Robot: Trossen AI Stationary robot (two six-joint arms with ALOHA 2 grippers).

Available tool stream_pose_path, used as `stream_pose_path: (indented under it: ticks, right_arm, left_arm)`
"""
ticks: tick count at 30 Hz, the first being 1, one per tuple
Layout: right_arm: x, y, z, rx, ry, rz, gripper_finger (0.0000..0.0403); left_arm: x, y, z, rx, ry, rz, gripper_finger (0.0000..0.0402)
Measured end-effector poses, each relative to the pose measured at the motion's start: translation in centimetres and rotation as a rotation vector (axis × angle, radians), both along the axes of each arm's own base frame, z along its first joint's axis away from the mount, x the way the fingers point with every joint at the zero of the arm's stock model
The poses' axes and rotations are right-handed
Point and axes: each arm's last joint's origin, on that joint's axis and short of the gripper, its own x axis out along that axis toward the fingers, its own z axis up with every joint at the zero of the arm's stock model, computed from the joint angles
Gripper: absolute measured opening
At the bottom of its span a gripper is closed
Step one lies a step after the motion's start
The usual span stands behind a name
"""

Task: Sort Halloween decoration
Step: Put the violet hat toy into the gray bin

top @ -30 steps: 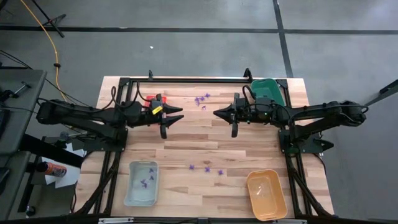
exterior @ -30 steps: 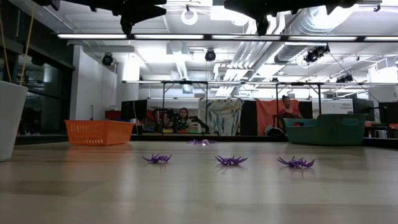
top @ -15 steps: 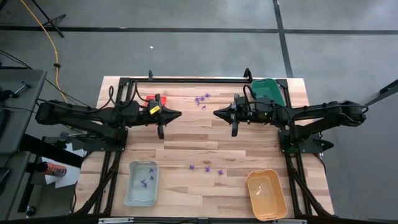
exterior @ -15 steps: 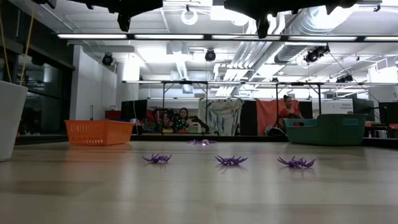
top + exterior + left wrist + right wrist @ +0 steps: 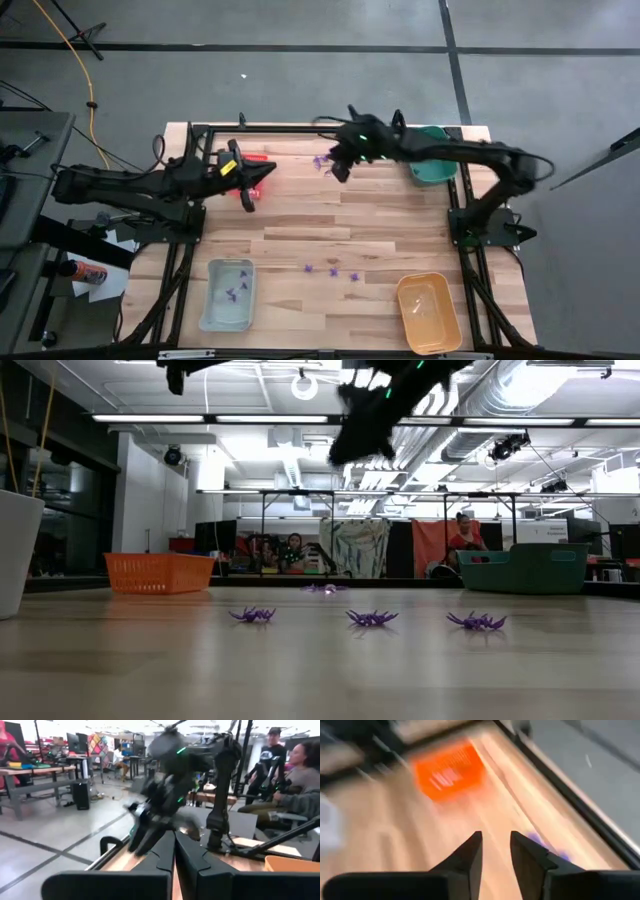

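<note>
Left gripper fingers pressed together, empty, over bare plank table; right gripper narrowly parted, empty, near spiky purple decorations; glossy green tray just beside.

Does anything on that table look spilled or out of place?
Only the scatter you would expect: small purple decorations lie loose on the bare wood mid-table, and a few more sit near the far edge, below the right gripper. Some are already in the pale blue tray. Nothing looks tipped or broken.

right tool swung toward far edge.
</note>
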Motion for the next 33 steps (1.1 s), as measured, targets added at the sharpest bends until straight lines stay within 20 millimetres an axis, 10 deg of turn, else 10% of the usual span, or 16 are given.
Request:
stream_pose_path:
  ticks: [14, 33]
  right_arm:
    - [4.7, -4.8, -12.3, 0.112, 0.494, 0.117, 0.0124]
    - [5.5, -6.3, -14.6, -0.061, 0.501, 0.322, 0.0124]
  left_arm:
    - [-0.3, 0.0, -0.6, -0.006, 0.072, 0.018, 0.0]
    - [-0.4, 0.1, -1.1, -0.003, 0.123, 0.037, 0.0]
